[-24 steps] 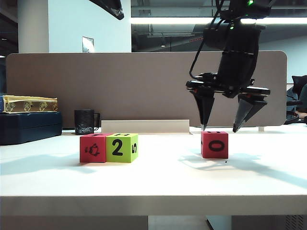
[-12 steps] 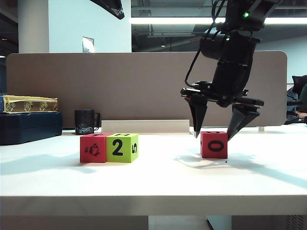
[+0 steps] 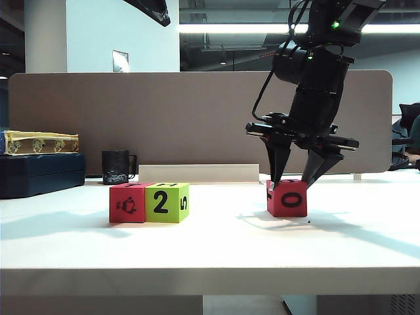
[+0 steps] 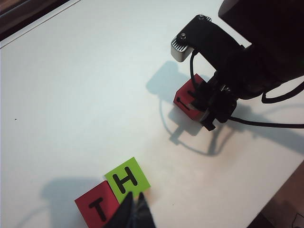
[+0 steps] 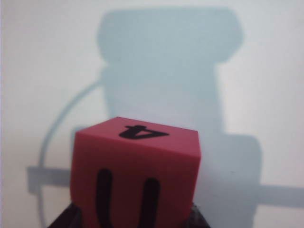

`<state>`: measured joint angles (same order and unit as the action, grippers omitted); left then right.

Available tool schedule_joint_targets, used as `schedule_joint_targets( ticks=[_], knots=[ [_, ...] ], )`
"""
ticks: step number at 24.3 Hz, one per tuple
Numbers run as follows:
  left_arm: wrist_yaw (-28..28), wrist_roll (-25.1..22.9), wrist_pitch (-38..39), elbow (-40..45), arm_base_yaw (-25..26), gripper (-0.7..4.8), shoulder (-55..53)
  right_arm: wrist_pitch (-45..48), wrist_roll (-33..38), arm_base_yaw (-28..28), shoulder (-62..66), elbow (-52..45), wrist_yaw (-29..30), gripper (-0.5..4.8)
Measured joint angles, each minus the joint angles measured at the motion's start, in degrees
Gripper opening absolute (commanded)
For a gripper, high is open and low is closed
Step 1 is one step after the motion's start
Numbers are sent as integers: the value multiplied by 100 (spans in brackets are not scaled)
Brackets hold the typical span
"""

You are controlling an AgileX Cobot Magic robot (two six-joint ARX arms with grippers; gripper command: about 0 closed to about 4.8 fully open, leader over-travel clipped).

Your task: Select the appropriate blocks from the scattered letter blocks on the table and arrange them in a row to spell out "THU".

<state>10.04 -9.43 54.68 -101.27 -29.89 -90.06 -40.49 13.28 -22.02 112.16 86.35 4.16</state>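
Note:
A red block [image 3: 127, 203] and a lime green block [image 3: 164, 202] stand touching in a row at the table's [image 3: 210, 243] left. From above they read T [image 4: 97, 209] and H [image 4: 127, 176]. The third block, red [image 3: 289, 198], stands apart to the right and shows a U [image 5: 137, 175] toward the right wrist camera. My right gripper [image 3: 294, 177] points down over it, its fingers pressed on two opposite sides. My left gripper [image 4: 134, 209] hangs above the T and H pair, fingers together, nothing held.
A brown-grey partition [image 3: 164, 118] runs along the table's back, with a white strip [image 3: 197, 172] at its foot. A black mug [image 3: 116, 167] and a dark blue case [image 3: 39, 174] with a yellow box on it stand at the back left.
My right gripper has come down and closed its fingers onto the right-hand red block, which slid a little left and turned. The T and H blocks have not moved.

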Motion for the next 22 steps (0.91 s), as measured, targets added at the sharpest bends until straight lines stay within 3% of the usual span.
schedule_joint_targets(
  ticks=[6,19,21,22],
  knots=[
    [0,0,0,0,0,-6,0,-136,4,-177,-2,11,400,197],
    [0,0,4,0,0,-6,0,356,20,-997,-2,9,492,201],
    [-2,0,9,0,2,-6,0,498,24,-1051,-2,11,490,224],
    [0,0,22,0,2,-6,0,570,39,-1060,0,11,494,260]
  ],
)
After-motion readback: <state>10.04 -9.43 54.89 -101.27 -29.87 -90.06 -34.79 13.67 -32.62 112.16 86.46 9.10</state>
